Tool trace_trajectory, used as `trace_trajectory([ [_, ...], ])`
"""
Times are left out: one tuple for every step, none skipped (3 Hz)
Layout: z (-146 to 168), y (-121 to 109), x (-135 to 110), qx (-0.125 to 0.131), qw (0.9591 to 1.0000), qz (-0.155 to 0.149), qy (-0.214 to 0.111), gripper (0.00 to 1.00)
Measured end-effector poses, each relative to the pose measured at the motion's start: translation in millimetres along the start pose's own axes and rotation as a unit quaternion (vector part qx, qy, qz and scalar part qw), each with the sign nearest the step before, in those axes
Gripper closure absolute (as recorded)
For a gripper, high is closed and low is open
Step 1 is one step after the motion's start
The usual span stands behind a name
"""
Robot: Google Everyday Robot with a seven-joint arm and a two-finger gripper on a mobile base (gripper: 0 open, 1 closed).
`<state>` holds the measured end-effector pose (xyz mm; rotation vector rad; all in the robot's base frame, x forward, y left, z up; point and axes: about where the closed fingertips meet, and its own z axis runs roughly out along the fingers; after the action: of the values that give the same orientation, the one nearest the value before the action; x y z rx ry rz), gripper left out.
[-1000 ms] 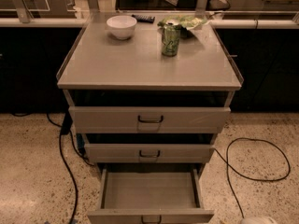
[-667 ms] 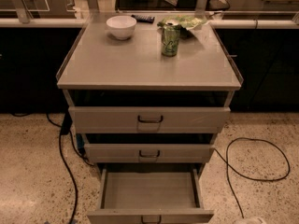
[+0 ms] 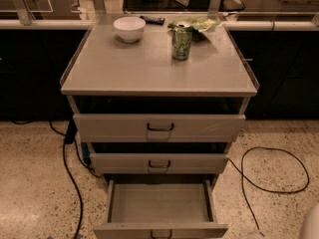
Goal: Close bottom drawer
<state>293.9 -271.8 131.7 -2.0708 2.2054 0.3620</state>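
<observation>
The bottom drawer (image 3: 159, 203), a shallow grey-beige metal tray, stands pulled open at the foot of the cabinet (image 3: 149, 76), its front cut off; the gripper is out of view, jaws untellable; white bowl (image 3: 129, 28), green can (image 3: 181, 44) on top

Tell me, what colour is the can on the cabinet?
The can is green, shown in the camera view; the gripper is out of sight.

We see the bottom drawer (image 3: 159, 203) in grey-beige, with a dark handle (image 3: 160, 233). The bowl (image 3: 129, 28) is white, the can (image 3: 182, 44) green with pale markings. The floor (image 3: 30, 188) is beige with dark speckles, and the cable (image 3: 271, 189) on it is black.
</observation>
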Motion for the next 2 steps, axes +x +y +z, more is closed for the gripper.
trace_trajectory([
  [-3, -13, -14, 0.024, 0.9995, 0.005, -0.021, 0.00],
  [-17, -44, -22, 0.070, 0.9952, 0.044, -0.054, 0.00],
])
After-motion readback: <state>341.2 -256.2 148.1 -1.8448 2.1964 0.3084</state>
